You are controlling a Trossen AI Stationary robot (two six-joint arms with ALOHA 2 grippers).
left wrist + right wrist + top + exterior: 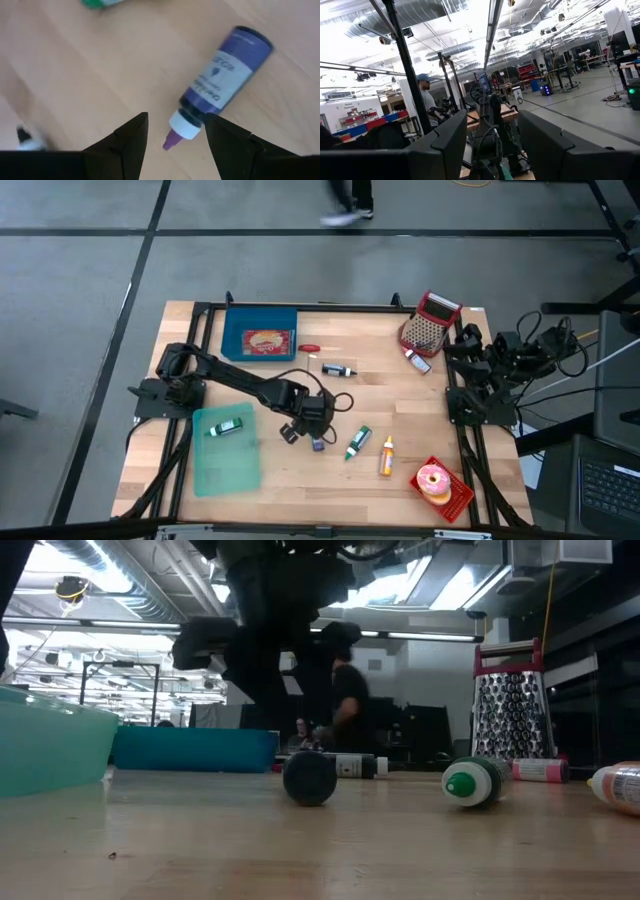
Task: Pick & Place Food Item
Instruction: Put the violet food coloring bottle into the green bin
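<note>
Near the table's middle, the left gripper [172, 135] hangs open and empty over a purple bottle [220, 82]; lower squarely before closing.

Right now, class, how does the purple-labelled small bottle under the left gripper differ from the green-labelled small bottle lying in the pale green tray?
The purple-labelled small bottle lies on the bare wooden table; the green-labelled small bottle lies inside the pale green tray. The purple one sits below the open left gripper; the green one lies apart from it. Both lie on their sides.
</note>
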